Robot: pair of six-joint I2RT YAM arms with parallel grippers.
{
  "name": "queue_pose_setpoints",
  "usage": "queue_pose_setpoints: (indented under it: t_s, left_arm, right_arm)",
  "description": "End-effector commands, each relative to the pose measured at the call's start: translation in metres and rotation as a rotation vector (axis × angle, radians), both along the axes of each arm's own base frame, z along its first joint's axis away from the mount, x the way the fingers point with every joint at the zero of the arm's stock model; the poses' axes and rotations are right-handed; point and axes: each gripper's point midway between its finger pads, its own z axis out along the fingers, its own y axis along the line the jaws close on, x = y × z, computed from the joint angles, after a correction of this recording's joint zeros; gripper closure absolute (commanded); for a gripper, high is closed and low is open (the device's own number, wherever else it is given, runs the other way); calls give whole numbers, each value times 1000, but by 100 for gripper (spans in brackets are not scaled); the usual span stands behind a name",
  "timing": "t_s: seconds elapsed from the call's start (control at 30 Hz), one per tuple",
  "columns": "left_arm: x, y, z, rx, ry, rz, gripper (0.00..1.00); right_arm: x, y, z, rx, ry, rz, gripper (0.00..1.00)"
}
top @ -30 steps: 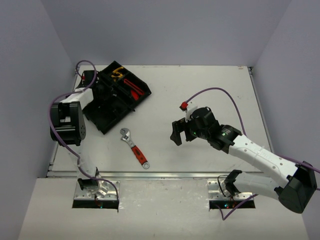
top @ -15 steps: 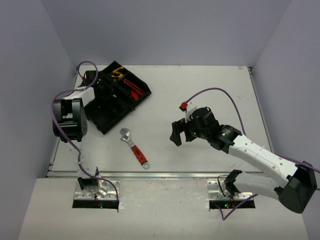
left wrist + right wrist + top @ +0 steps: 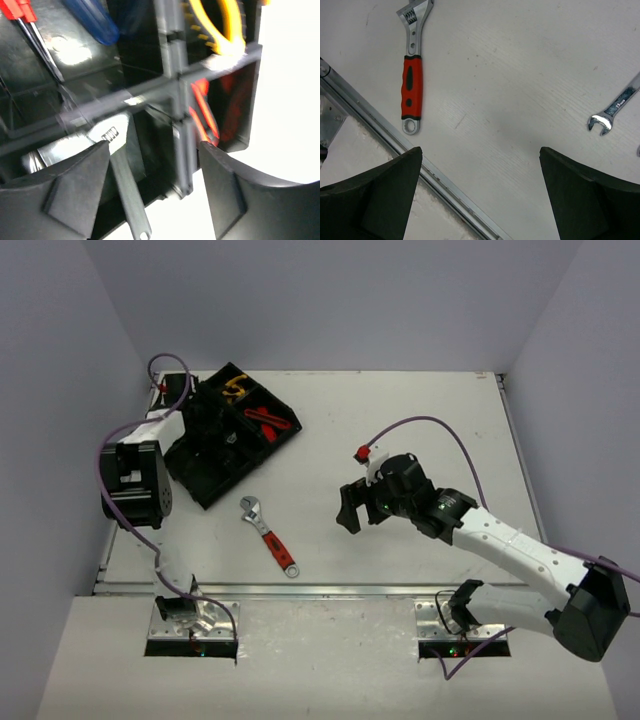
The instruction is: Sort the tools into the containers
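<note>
Left fingers (image 3: pixel 65 195) apart over tray (image 3: pixel 172 90), silver wrench (image 3: pixel 123 180) between; right fingers (image 3: pixel 370 200) apart to the right of red-handled wrench (image 3: pixel 411 82), spanner (image 3: pixel 615 107) nearby

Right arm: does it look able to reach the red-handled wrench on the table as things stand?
Probably yes. The red-handled wrench lies flat and alone on the table, left of the right fingers, which stand wide open and empty. Nothing sits between them.
</note>
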Motion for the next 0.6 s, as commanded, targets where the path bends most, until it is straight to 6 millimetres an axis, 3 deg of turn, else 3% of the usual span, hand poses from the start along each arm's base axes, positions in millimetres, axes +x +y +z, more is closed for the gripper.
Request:
queue_pose_setpoints:
  t_s: [0.0,0.03,0.1,0.2,0.23,0.3,0.33,0.37,0.4,0.43,0.5,0.53,0.57]
  left_arm:
    - [-2,-12,106,-18,-237,-53,27]
    - [-7,-16,118,-25,-262,-66,26]
    - [-30,-21,165,5,-363,-85,4]
    - [-68,-21,200,58,-450,-77,0]
    - [-92,-19,210,91,-484,-59,0]
    - [-122,-18,211,128,-513,-55,0]
    - [-130,-18,198,132,-491,-55,0]
    - [-160,-21,210,171,-550,-79,0]
    - [-170,-22,202,184,-540,-88,0]
    - [-179,-22,199,206,-538,-95,0]
    - [-204,-8,192,303,-494,-64,0]
    - [-213,-8,188,321,-474,-74,0]
    - [-223,4,183,375,-445,-25,0]
  right_arm:
    - [7,14,10,43,-10,26,1]
    - [8,17,8,38,4,31,1]
    - [10,22,2,12,48,4,1]
    - [12,28,-13,-86,75,-58,1]
    - [7,38,-20,-121,91,-48,1]
    - [3,50,-28,-184,78,-55,1]
    - [5,54,-31,-198,83,-55,1]
    - [5,62,-37,-237,80,-58,1]
    - [6,73,-31,-237,57,-51,1]
    - [6,79,-42,-274,66,-44,1]
    - [11,99,-40,-284,50,-43,1]
    - [10,99,-53,-315,66,-41,1]
    - [11,110,-60,-327,77,-27,1]
